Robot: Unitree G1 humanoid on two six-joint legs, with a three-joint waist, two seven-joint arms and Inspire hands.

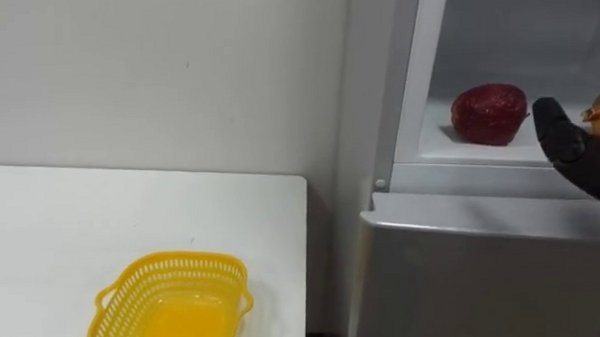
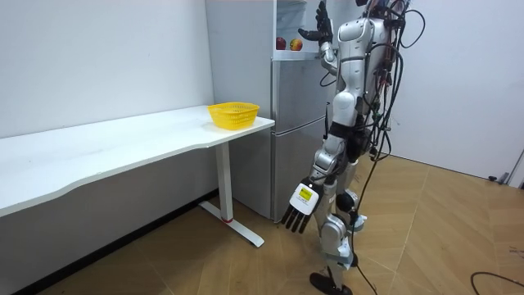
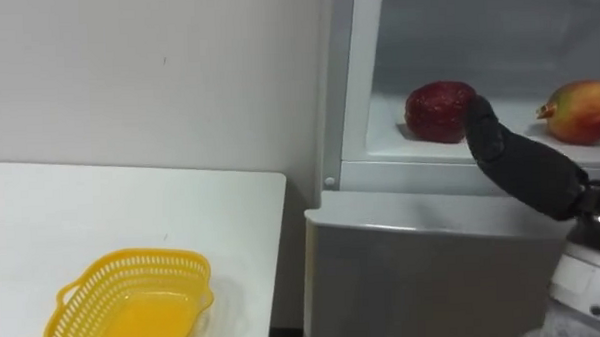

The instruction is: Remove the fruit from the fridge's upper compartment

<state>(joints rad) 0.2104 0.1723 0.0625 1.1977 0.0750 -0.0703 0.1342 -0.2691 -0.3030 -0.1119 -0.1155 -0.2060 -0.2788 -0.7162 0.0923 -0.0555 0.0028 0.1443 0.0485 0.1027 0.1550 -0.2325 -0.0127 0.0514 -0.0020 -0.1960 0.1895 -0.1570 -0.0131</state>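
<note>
Dark red round fruit on white shelf of open upper fridge compartment; yellow-red fruit near, to its right. Right hand reaches in, fingers extended, nothing held, tip at red fruit's edge, contact unclear. Step: reach, grasp not yet made. Next: wrap fingers round fruit, lift over shelf lip, likely toward yellow plastic basket on white counter. Left hand hangs relaxed by thigh.

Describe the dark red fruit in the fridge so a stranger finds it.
Find the grey fridge right of the white table; its upper compartment stands open. Two fruits lie on its shelf. Yours is the round dark red fruit on the left, not the yellow-and-red fruit beside it.
</note>
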